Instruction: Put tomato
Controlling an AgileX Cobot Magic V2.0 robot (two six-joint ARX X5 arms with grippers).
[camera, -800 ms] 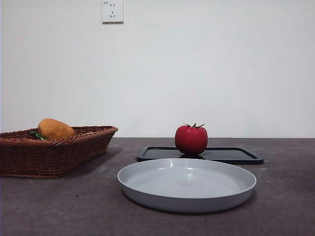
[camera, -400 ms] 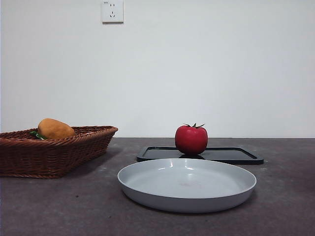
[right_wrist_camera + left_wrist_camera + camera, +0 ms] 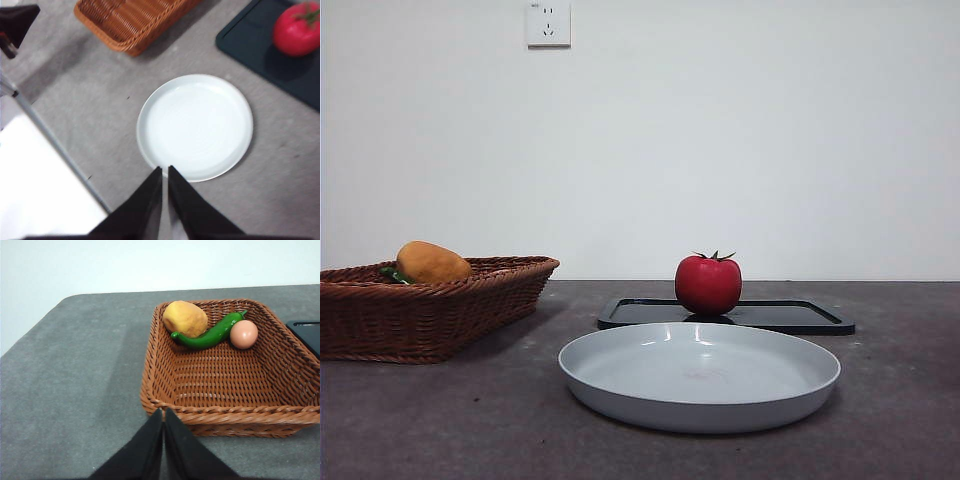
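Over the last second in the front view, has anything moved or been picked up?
Nothing visibly changed. The tomato sits on the black tray as before, the grey plate and wicker basket are where they were, and no arm has come into that view.

Tomato (image 3: 708, 284): smooth, glossy red skin with light reflections. Tray (image 3: 790, 316): black, smooth, apparently plastic, slight sheen. Plate (image 3: 700, 375): grey, smooth, satin finish. Basket (image 3: 225, 370): woven brown wicker, ribbed and rough. Pepper (image 3: 210, 335) at 12 o'clock in the basket: glossy green. Table (image 3: 440, 420): dark grey, matt, finely grained. Jaws of both grippers: matt black.
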